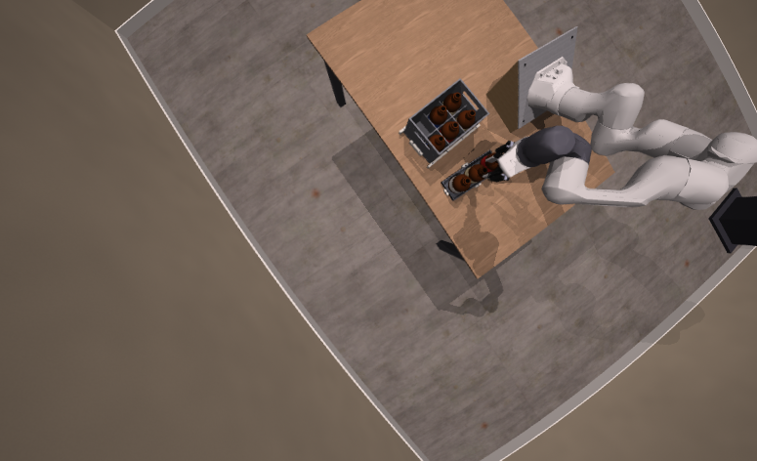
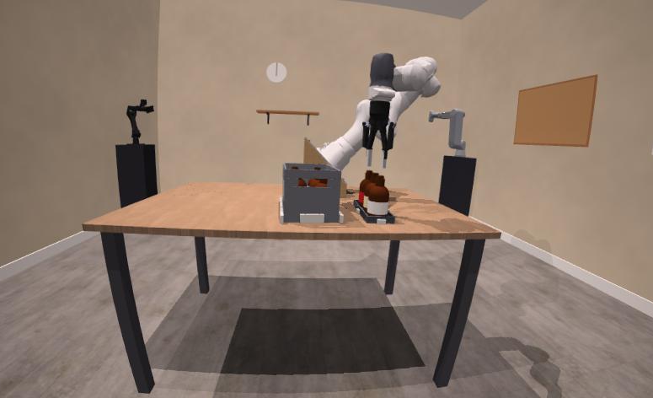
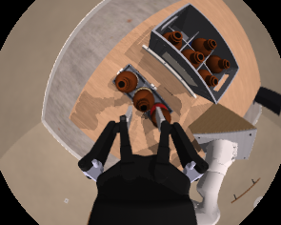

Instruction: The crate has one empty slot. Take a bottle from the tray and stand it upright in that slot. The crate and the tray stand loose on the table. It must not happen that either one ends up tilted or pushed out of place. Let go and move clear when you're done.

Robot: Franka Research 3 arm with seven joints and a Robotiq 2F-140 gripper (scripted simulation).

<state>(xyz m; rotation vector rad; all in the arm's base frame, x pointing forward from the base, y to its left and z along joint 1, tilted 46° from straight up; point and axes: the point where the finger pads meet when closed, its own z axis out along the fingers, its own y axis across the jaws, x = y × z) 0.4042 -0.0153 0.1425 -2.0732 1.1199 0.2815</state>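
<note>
The grey crate (image 1: 421, 144) (image 2: 311, 203) (image 3: 187, 18) holds several brown bottles; its empty slot (image 1: 425, 127) (image 3: 190, 32) is a corner one. The dark tray (image 2: 386, 218) (image 3: 142, 78) beside it carries three upright brown bottles in a row: one with a white label (image 1: 461, 183) (image 2: 377, 194) (image 3: 126, 82), a middle one (image 1: 476, 173) (image 3: 144, 100) with a cream label, and one with a red label (image 2: 361, 196) (image 3: 154, 116). My gripper (image 2: 377, 165) (image 3: 144, 111) is partly open and empty, pointing down above the bottle necks. In the wrist view one fingertip covers part of the red-labelled bottle.
Both the crate and the tray stand on the wooden table (image 1: 403, 51) (image 2: 195, 210), with a narrow gap between them. The crate's walls rise beside the tray. The arm's upright mounting plate (image 1: 547, 54) stands at the table's far side.
</note>
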